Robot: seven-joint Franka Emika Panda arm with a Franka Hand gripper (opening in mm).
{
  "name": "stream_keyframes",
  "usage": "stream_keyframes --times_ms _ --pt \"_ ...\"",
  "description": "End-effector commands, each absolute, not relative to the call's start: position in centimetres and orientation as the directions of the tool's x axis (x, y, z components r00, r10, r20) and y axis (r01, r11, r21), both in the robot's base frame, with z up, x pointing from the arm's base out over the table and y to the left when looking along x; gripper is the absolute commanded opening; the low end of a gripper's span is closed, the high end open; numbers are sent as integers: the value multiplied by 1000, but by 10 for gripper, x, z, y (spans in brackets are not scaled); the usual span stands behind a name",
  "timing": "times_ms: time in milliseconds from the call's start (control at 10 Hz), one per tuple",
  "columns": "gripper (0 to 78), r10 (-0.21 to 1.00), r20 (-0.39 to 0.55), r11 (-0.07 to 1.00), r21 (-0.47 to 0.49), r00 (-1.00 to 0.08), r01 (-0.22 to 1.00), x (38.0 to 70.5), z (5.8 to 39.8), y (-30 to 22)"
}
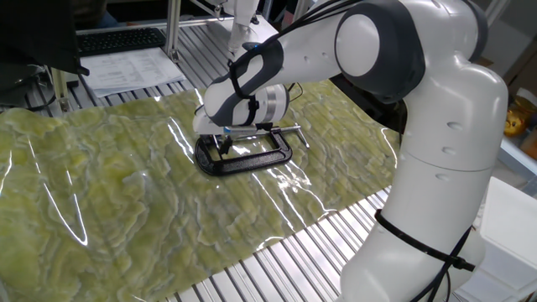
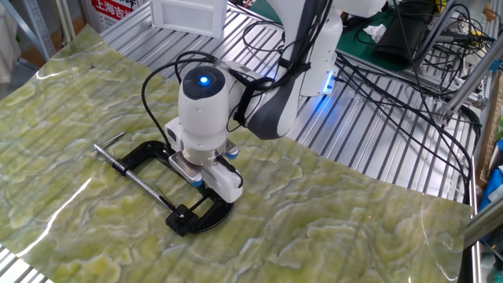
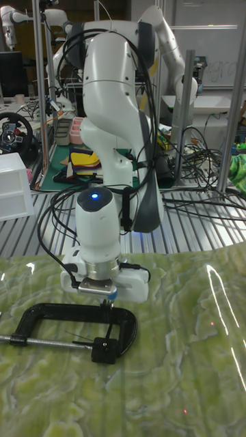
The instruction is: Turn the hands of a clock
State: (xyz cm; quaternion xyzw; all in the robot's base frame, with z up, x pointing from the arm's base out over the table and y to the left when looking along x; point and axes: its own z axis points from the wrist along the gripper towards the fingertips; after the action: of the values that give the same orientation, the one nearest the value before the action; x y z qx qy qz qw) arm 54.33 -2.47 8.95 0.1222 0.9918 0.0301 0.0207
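One black C-clamp [image 1: 243,157] lay flat on the worktop [image 1: 101,193], which was covered by a green, glossy marbled sheet [image 2: 330,220]. Its threaded screw [image 2: 141,182] ran along the sheet and ended in a thin crossbar handle [image 2: 108,143] at the end away from the arm's base. The clock itself was a small black square box with thin hands; it sat in the clamp's mouth, at the tip of the screw, in open view below the arm's white wrist.

The jaws [image 3: 106,306] pointed straight down from that wrist, their tips inside the clamp's frame, just above or touching its inner edge. In the tall fixed view they showed as a narrow dark pair close together, but whether they pinched anything I cannot tell. A blue light [image 2: 206,78] glowed on top of the wrist housing.

Behind the sheet, bare metal slats [image 2: 377,134] of the worktop carried a tangle of black cables [image 2: 393,71]. A keyboard [image 1: 122,39] and some papers [image 1: 134,69] lay at the far edge in one fixed view.
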Motion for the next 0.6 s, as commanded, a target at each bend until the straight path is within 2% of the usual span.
stream_keyframes --times_ms 100,600 --pt "0 248 -35 967 67 -968 246 546 91 -24" --pt "0 269 -35 962 68 -963 266 549 94 -16"
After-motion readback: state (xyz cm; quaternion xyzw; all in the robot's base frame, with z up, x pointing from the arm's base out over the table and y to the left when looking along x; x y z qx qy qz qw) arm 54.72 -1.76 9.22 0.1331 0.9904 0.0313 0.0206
